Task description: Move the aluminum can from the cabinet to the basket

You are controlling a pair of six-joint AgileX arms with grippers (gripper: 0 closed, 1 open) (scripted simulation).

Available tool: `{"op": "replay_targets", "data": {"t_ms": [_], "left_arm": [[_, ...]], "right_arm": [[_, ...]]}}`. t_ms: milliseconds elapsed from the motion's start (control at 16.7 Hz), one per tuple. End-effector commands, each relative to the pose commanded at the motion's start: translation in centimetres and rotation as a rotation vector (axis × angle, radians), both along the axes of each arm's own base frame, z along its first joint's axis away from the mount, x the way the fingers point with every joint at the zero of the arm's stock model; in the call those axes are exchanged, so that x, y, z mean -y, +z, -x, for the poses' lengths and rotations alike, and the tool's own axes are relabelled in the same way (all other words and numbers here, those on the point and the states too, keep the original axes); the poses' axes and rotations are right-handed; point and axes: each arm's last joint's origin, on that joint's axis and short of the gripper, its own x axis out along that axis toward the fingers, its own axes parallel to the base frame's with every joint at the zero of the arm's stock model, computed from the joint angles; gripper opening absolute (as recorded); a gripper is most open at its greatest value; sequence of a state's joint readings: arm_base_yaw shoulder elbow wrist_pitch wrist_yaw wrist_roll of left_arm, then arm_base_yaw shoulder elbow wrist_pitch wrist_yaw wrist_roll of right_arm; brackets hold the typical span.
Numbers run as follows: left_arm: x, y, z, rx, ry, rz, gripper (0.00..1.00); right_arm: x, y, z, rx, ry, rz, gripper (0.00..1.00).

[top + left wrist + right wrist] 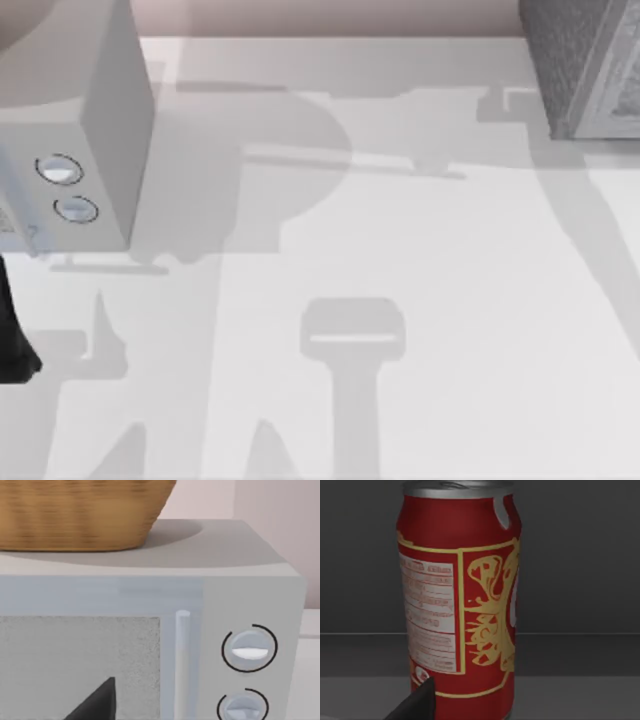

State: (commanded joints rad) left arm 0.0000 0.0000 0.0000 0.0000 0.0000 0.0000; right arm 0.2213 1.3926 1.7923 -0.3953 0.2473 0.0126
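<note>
On the desk's (420,260) left side, as you see from above, item one: a pale grey microwave (95,130) with two round dials (60,170) on its front panel, partly cut by the picture's edge. Beside it at the far left edge, a dark part of the left arm (12,340) shows. Left wrist view, same item close up: the microwave (250,595) with its speckled door window (75,660), a vertical door handle (182,655) and two dials (249,647), one above the other. Standing on its top: a woven wicker basket (80,515), touching the top surface. One dark fingertip (97,702) of the left gripper shows in front of the door; you cannot tell how the fingers stand. At the desk's far right corner, top view: a grey speckled cabinet (585,65), cut by the edge. Right wrist view, inside a dark grey compartment: the aluminum can (457,595), red, silver top, yellow-and-white label, upright on the grey shelf (580,695). One dark fingertip (417,702) of the right gripper lies just in front of the can; whether those fingers are wide or narrow, you cannot tell.
</note>
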Motion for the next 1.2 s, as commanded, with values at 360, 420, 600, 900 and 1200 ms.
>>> {"op": "replay_targets", "data": {"t_ms": [360,420,600,900,1200], "left_arm": [[0.0,0.0,0.0,0.000,0.000,0.000,1.00],[0.0,0.0,0.0,0.000,0.000,0.000,1.00],[0.0,0.0,0.0,0.000,0.000,0.000,1.00],[0.0,0.0,0.0,0.000,0.000,0.000,1.00],[0.0,0.0,0.0,0.000,0.000,0.000,1.00]], "right_arm": [[-3.8,-0.5,-3.4,0.003,0.002,0.000,1.00],[-3.8,-0.5,-3.4,0.003,0.002,0.000,1.00],[-3.7,-0.6,-3.5,-0.002,0.000,0.001,1.00],[-3.9,-0.2,-6.4,0.004,0.002,0.000,1.00],[-3.7,-0.4,-9.4,0.003,0.002,0.000,1.00]]}}
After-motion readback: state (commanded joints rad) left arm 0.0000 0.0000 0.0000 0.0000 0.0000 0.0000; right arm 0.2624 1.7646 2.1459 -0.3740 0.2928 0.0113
